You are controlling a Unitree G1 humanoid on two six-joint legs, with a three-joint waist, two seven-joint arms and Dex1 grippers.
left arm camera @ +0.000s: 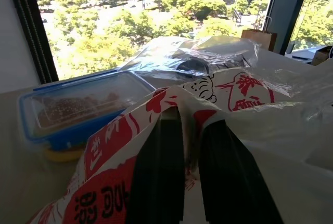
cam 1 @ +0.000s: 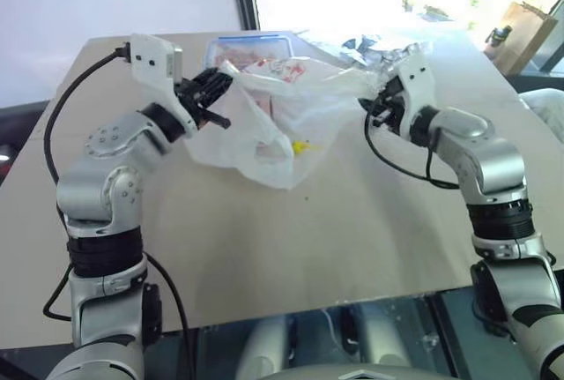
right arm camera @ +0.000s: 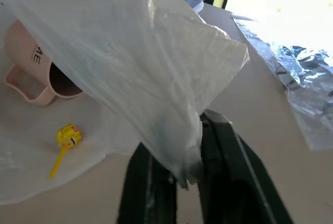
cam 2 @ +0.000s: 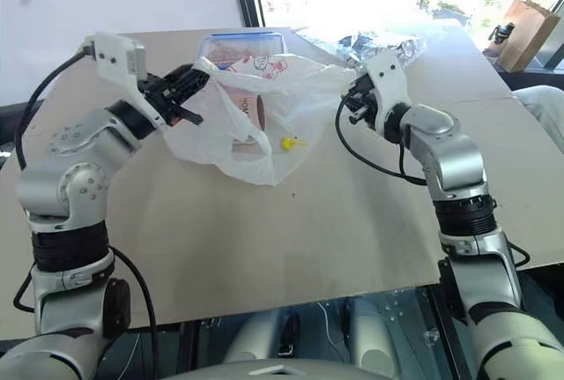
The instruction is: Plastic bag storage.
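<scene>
**Bag strung between two grippers above the table**

The right gripper [right arm camera: 182, 174], at centre-right of the head view, has its two black fingers clamped on a bunched corner of the plastic bag [cam 1: 264, 124]; the film is squeezed into a narrow twist between them. Across from it, at upper left of the head view, the left gripper [left arm camera: 190, 146] has its fingers close together around the bag's red-printed edge, film wedged in the narrow gap.

From those two pinches the bag runs roughly level across the upper middle of the frame, its long axis going straight from one gripper to the other, its body sagging down to the tan table [cam 1: 264, 257]. Each arm is at its own end, neither nearer the middle.

Beneath the raised film, a pink mug [right arm camera: 39, 73] lies on its side, with a small yellow lollipop [right arm camera: 66, 136] close beside it. Behind the bag sit a blue-lidded clear food box [left arm camera: 78, 107] and a crumpled clear wrapper [left arm camera: 208, 55].

My guess is that any fold would bring the two ends together along that line.
</scene>
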